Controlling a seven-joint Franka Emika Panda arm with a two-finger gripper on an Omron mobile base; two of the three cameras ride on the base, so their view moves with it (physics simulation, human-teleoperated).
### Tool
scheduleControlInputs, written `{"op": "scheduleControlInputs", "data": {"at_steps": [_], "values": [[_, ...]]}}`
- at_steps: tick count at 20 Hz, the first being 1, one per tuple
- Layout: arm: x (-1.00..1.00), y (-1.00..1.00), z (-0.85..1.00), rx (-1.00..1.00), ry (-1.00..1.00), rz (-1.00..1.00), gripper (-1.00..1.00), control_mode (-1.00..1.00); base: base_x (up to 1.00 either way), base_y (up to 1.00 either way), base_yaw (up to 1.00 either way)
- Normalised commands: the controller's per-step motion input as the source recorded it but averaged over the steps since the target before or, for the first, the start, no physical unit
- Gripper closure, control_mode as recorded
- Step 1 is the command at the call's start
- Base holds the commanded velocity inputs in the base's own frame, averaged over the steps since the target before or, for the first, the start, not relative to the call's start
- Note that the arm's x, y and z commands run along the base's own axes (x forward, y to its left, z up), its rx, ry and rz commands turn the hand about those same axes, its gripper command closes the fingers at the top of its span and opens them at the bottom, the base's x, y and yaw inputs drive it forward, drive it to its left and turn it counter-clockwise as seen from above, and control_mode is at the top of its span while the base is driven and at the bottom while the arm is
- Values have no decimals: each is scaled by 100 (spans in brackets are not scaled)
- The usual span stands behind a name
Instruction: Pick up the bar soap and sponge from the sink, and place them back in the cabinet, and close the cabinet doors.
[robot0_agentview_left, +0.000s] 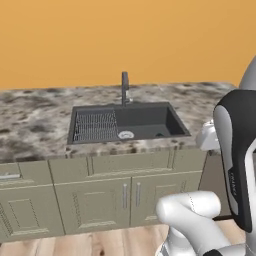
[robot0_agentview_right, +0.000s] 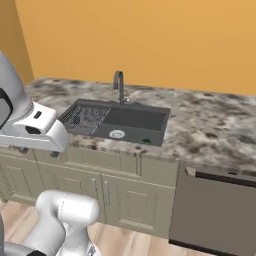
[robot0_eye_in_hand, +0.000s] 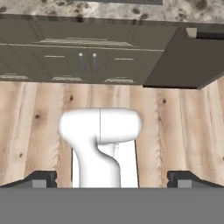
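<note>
The sink (robot0_agentview_left: 150, 120) (robot0_agentview_right: 135, 119) is a dark grey basin set in the speckled counter, with a ribbed rack (robot0_agentview_left: 95, 126) on its left half, a round silver drain (robot0_agentview_left: 125, 134) and a dark faucet (robot0_agentview_left: 125, 87) behind it. A small dark green corner of the sponge (robot0_agentview_right: 146, 141) (robot0_agentview_left: 159, 135) peeks over the basin's near right wall. The bar soap is hidden. The cabinet and the cabinet doors are in view. My gripper (robot0_eye_in_hand: 113, 179) is open, its fingertips (robot0_eye_in_hand: 41, 178) wide apart with nothing between them. It hangs in front of the counter and looks down at the floor.
Short olive-grey doors with paired steel handles (robot0_agentview_left: 131, 195) (robot0_agentview_right: 100, 192) (robot0_eye_in_hand: 87, 61) stand under the sink. A dark appliance front (robot0_agentview_right: 215, 210) (robot0_eye_in_hand: 175, 57) sits to their right. Speckled counter (robot0_agentview_right: 215, 125) runs both ways below an orange wall. The floor (robot0_eye_in_hand: 183, 118) is wood planks.
</note>
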Motion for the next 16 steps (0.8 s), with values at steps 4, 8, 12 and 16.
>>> {"op": "scheduleControlInputs", "data": {"at_steps": [4,8,12,16], "values": [[0,0,0,0,0,0,-100,100,47,45,-23],[0,0,0,0,0,0,-100,100,41,27,-21],[0,0,0,0,0,0,-100,100,37,19,-20],[0,0,0,0,0,0,-100,100,39,14,-16]]}}
